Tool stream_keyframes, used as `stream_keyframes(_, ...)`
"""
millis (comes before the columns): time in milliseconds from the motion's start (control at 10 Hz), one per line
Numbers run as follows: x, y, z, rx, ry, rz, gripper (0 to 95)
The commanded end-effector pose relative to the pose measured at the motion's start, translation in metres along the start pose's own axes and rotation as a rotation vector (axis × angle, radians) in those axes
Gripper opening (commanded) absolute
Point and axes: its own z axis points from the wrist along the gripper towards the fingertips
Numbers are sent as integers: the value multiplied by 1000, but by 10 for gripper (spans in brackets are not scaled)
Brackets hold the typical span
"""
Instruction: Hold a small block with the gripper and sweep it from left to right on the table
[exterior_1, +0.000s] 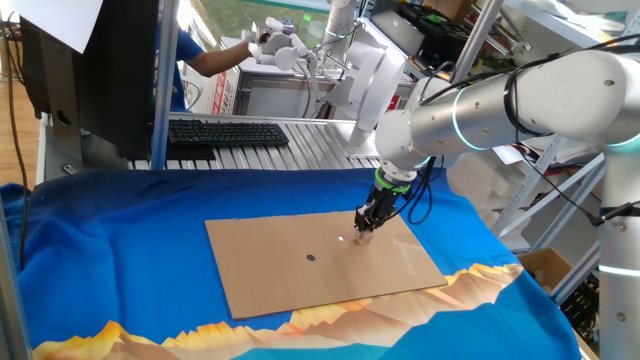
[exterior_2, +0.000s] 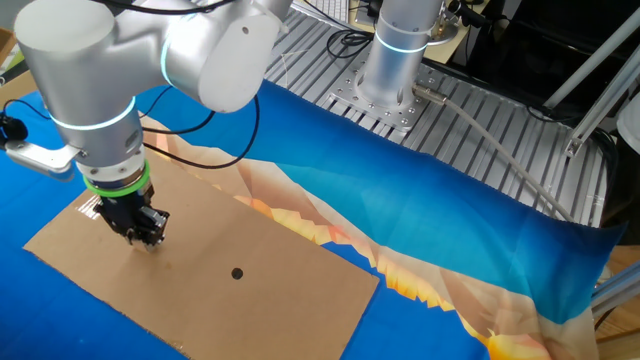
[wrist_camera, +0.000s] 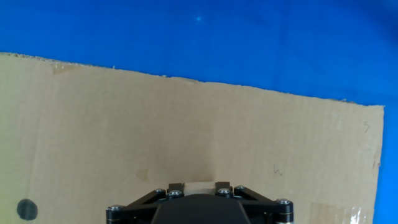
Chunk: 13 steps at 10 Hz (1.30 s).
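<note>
- On the left of the cardboard (exterior_1: 322, 260) in the hand view sits a small dark round dot (wrist_camera: 27, 209), flat on the matte brown sheet and well apart from the jaws.
- Cardboard: a flat rectangle with slightly ragged cut edges, lying on the desk (exterior_1: 120, 230), whose bright blue cloth is smooth and faintly wrinkled, with an orange-yellow jagged print along one side.
- At the bottom edge of the hand view the gripper (wrist_camera: 200, 185) shows as a black body with small silver screws; its two short fingertips stand close together, clamped on the block (wrist_camera: 200, 186), a pale tan wooden cube lighter than the cardboard.
- The block fills the narrow gap between the jaws, and only its top face shows. It is down at the cardboard surface, though actual contact cannot be told.
- In the first fixed view the gripper (exterior_1: 366, 232) points straight down under a green ring collar on the thick silver-white arm (exterior_1: 520, 100), over the right part of the sheet, to the right of the dot.
- Behind the desk stands a grey slatted metal bench (exterior_1: 300, 145), bearing a black keyboard (exterior_1: 228, 132).
</note>
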Motion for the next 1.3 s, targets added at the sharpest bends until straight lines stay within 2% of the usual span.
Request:
stream_keyframes(100,2,1,3,6,1,-2,0)
stream_keyframes(300,2,1,2,13,-14,2,0)
stream_keyframes(400,2,1,2,18,-10,2,0)
stream_keyframes(600,2,1,2,2,-13,16,0)
stream_keyframes(900,2,2,2,26,-20,23,0)
stream_keyframes(1000,2,2,3,22,-17,26,0)
stream_keyframes(1100,1,4,2,-5,-13,38,0)
stream_keyframes(1200,1,6,1,29,-19,39,0)
stream_keyframes(1300,1,9,0,30,-22,46,0)
